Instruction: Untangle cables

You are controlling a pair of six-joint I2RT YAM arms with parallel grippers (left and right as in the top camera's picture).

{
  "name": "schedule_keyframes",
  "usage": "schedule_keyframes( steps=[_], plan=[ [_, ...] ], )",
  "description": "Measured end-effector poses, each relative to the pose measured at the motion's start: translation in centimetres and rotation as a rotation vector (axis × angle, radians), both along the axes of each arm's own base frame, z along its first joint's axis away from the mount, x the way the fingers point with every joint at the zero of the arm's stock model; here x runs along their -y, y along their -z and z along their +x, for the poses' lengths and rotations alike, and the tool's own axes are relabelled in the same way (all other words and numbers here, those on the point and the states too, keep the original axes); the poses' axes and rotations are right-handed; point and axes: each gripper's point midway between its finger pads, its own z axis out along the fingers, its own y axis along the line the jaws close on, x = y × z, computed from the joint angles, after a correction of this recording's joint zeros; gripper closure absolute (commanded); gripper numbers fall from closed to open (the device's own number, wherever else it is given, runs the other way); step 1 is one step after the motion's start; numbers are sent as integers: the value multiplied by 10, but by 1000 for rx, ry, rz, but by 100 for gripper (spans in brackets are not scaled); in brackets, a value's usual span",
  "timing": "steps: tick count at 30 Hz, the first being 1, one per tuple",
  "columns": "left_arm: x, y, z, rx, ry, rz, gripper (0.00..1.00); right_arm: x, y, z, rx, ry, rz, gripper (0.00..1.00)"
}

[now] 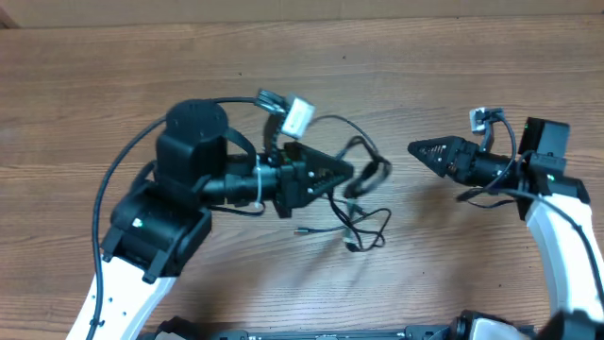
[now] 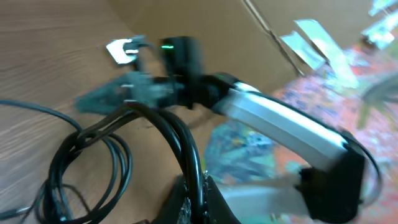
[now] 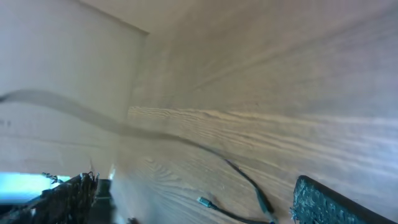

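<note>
- Left hand pressed together, pinching the cables at its tip; it points right.
- Left wrist view: black strands of the cables run straight into the closed left hand at the near edge, then fan out to the left in loops. The view is blurred.
- The cables sit just right of the bench centre, between the two hands.
- A thick dark knot sits right at the left hand's tip. One thin strand arcs over the far side of it.
- Loose loops trail to the near side and lie on the wood.
- A small plug lies on the bench left of those loops, apart from the hand.
- Right hand spread wide, holding nothing. It points left at the cables, near them but not touching.
- Right wrist view: the right hand shows one finger low left and one low right, with bare wood between. One thin strand with a small bluish plug end lies ahead on the bench. Blurry, so I cannot tell which strand it is.
- The right arm shows across the left wrist view, its white link smeared.
- A thick black wire bows out on the left side of the left arm, well apart from the tangle.
</note>
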Motion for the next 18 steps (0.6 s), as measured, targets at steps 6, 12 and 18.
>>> schedule_keyframes(
  steps=[6,12,18],
  plan=[
    [-11,0,12,4,-46,1,96,-13,-63,-29,323,-70,-96,0],
    [-10,0,12,41,-38,8,96,-36,-109,-70,521,-188,-55,2],
    [-10,-1,12,107,-24,19,96,-45,-120,-87,559,-273,16,2]
  ],
)
